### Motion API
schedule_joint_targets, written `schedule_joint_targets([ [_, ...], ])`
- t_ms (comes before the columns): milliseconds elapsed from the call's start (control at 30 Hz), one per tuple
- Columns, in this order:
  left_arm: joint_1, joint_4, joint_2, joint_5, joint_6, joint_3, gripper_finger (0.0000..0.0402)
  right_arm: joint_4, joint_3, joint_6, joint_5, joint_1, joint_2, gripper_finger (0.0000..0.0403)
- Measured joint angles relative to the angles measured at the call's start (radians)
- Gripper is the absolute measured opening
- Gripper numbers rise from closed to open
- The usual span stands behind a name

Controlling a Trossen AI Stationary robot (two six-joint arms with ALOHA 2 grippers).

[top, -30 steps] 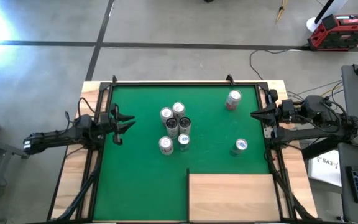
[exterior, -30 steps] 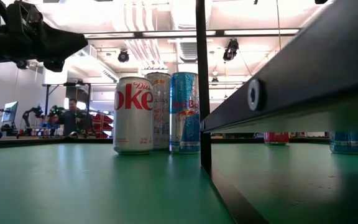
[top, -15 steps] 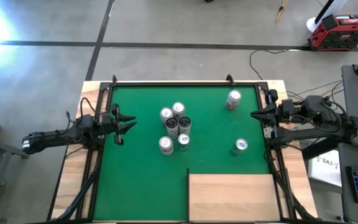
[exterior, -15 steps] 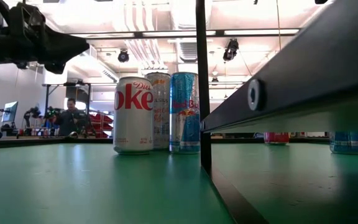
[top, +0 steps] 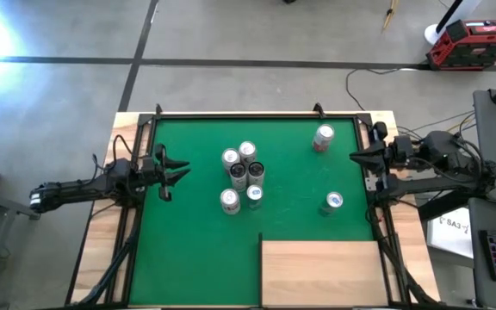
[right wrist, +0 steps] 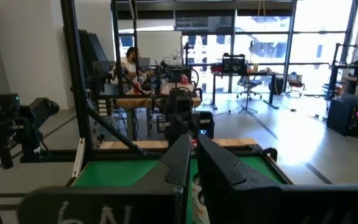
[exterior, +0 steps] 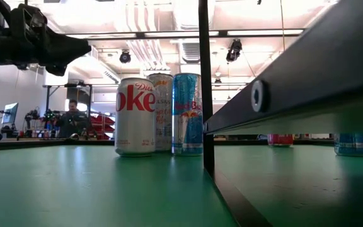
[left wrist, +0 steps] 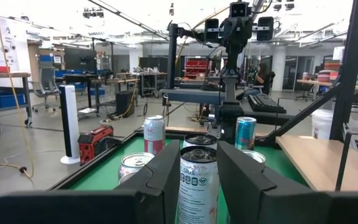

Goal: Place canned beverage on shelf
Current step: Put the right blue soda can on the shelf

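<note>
Several beverage cans [top: 242, 176] stand upright in a cluster on the green mat [top: 196, 250]. One can [top: 323, 138] stands apart at the far right and another [top: 333, 202] nearer the right side. The pale plywood shelf [top: 321, 271] lies at the near right. My left gripper [top: 177, 175] is open and empty, level, left of the cluster; its wrist view [left wrist: 197, 168] looks between the fingers at a silver can [left wrist: 197, 183]. My right gripper [top: 352, 157] is barely open and empty at the mat's right edge.
Black rails [top: 257, 114] frame the mat. In the low view a Diet Coke can [exterior: 135, 116] and a blue can [exterior: 187, 113] stand beside a dark post [exterior: 205, 88]. There is bare mat [top: 188, 258] at the near left. A person [exterior: 73, 116] sits far behind.
</note>
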Motion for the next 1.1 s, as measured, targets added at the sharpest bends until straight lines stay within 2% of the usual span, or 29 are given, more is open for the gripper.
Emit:
schedule_joint_targets([
  [200, 0.000, 0.000, 0.000, 0.000, 0.000, 0.000, 0.0088, 0.005, 0.000, 0.077, -0.001, 0.000, 0.002, 0.0022],
  [400, 0.000, 0.000, 0.000, 0.000, 0.000, 0.000, 0.0088, 0.016, 0.000, 0.028, 0.020, 0.000, 0.106, 0.0022],
  [500, 0.000, 0.000, 0.000, 0.000, 0.000, 0.000, 0.0088, 0.024, 0.000, 0.088, 0.095, 0.000, 0.190, 0.0022],
  [633, 0.000, 0.000, 0.000, 0.000, 0.000, 0.000, 0.0088, 0.021, 0.007, 0.212, 0.271, 0.000, 0.292, 0.0022],
  [700, 0.000, 0.000, 0.000, 0.000, 0.000, 0.000, 0.0088, -0.064, 0.039, 0.297, 0.338, 0.000, 0.329, 0.0022],
  [767, 0.000, 0.000, 0.000, 0.000, 0.000, 0.000, 0.0088, -0.199, 0.077, 0.378, 0.353, 0.000, 0.367, 0.0022],
  [1000, 0.000, -0.001, 0.000, 0.000, 0.000, 0.000, 0.0088, -0.714, 0.314, 0.749, 0.340, 0.000, 0.494, 0.0022],
  [1100, 0.000, 0.000, 0.001, 0.000, 0.000, 0.000, 0.0088, -0.899, 0.405, 0.878, 0.274, 0.000, 0.545, 0.0022],
])
